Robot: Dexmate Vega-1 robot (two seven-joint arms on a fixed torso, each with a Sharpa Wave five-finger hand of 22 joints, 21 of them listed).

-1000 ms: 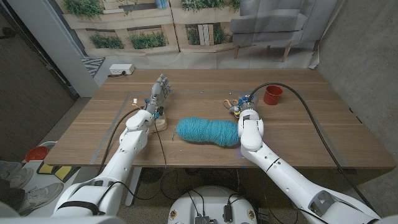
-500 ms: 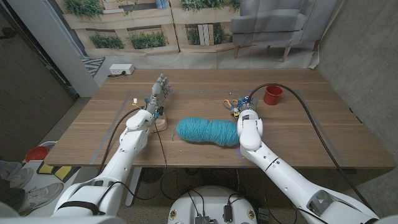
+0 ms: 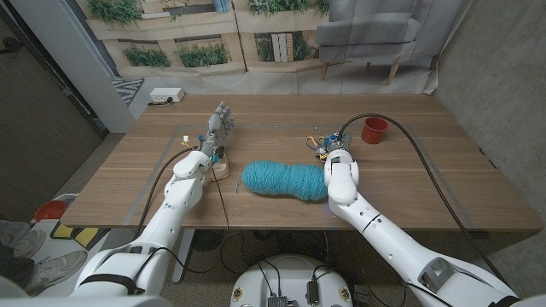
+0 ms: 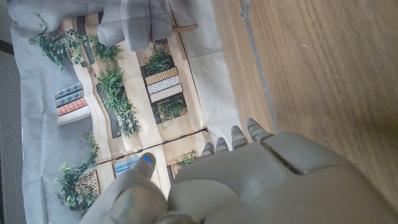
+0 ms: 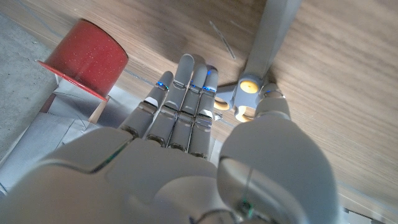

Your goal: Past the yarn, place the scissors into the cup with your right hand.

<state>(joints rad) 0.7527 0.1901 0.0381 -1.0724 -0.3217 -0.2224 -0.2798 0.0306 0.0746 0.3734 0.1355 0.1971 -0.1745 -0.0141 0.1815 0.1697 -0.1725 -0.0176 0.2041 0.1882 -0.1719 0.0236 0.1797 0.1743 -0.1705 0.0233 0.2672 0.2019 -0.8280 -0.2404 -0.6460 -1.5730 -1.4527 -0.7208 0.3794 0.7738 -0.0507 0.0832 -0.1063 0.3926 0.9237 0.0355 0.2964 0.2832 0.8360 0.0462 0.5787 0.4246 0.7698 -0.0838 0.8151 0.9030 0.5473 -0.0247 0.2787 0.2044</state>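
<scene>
Scissors (image 3: 316,141) with yellow-orange handles lie on the table past the teal yarn (image 3: 285,180). My right hand (image 3: 333,143) is right at them. In the right wrist view its fingers (image 5: 183,93) reach out straight and together, and its thumb (image 5: 273,111) lies against the handle (image 5: 248,87); the grey blades (image 5: 272,31) point away along the wood. No closed grip on the scissors shows. The red cup (image 3: 373,130) (image 5: 84,56) stands upright just right of that hand. My left hand (image 3: 220,124) (image 4: 249,180) stands at the table's left, fingers apart, holding nothing.
A black cable (image 3: 422,153) arcs over the table from the right hand past the cup. A small pale wooden piece (image 3: 222,168) lies by my left wrist. A white power strip (image 3: 166,96) lies on the table's far left corner, and a grey sofa (image 3: 375,34) is printed on the backdrop behind the table.
My right forearm has shifted very slightly; the scissors, yarn, cup and left hand stay where they were.
</scene>
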